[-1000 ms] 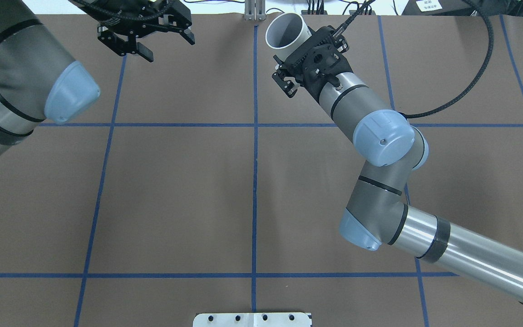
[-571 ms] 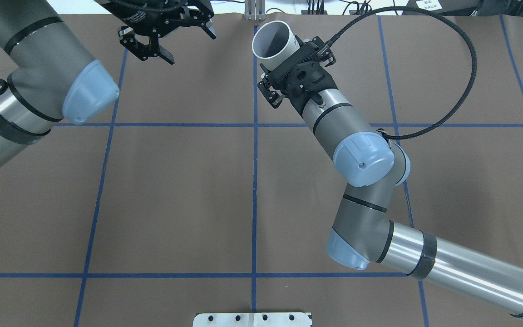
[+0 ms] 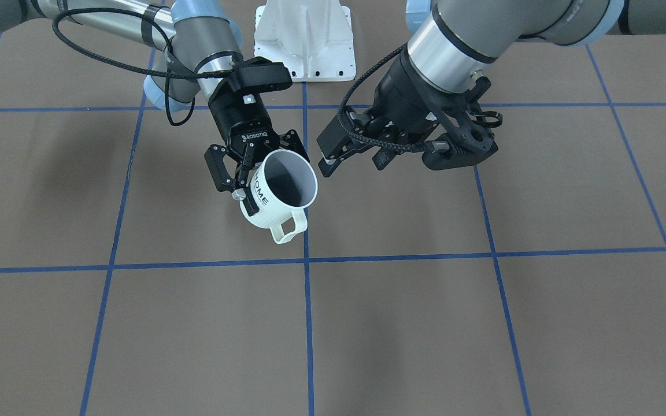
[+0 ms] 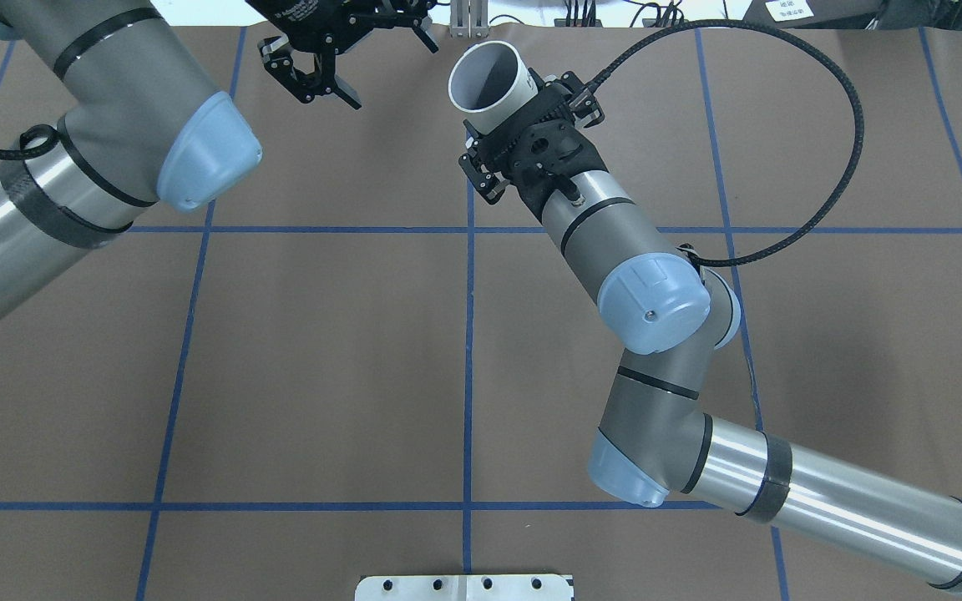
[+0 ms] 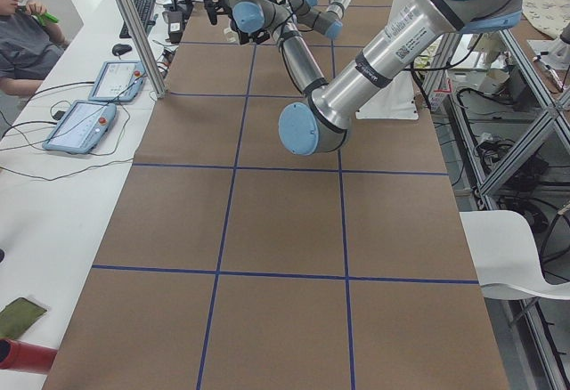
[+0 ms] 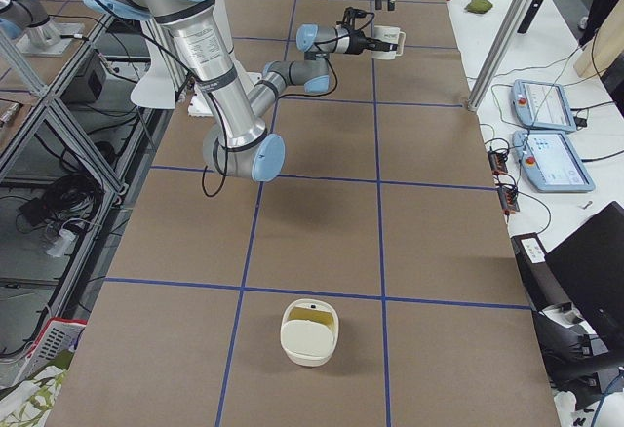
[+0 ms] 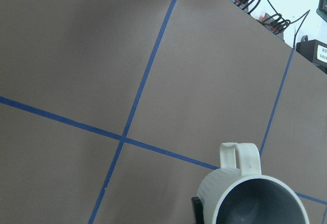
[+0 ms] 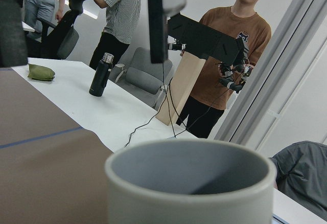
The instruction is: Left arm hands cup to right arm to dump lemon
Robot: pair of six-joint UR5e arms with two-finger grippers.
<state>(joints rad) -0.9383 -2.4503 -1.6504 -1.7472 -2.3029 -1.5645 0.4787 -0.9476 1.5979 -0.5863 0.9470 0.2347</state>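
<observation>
slippage looks likeliest: the right gripper has its jaws clamped around the body of the tilted cup, held above the table. the left gripper, jaws spread and empty, could bump it.

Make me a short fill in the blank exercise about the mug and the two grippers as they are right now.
1. The right gripper is shut on the ___.
2. The cup bears the black word ___ on its white side.
3. The left gripper has nothing in it, and its jaws stand ___.
Missing words: cup; HOME; open.
</observation>
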